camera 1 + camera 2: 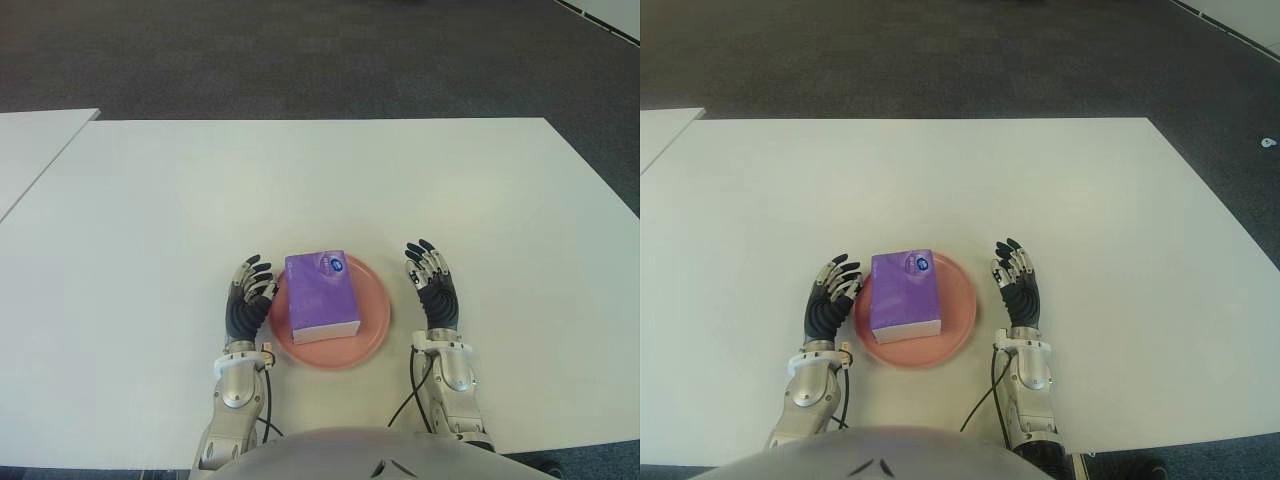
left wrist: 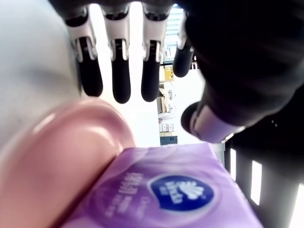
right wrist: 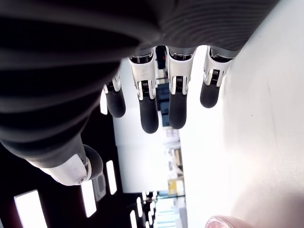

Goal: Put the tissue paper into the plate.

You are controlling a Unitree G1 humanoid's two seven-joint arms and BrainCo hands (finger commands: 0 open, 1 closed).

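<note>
The tissue paper lies in the plate, between the left hand and right hand; both flank it with fingers relaxed, empty, likely because placement looks finished.

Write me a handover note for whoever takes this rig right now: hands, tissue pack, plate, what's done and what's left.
Left hand: open, empty, just left of the plate.
Right hand: open, empty, right of the plate, clear of it.
Tissue pack: purple, lying flat in the pink plate on the white table.
Done: the pack is placed and released.
Left: nothing apparent; perhaps draw both hands back.
</note>
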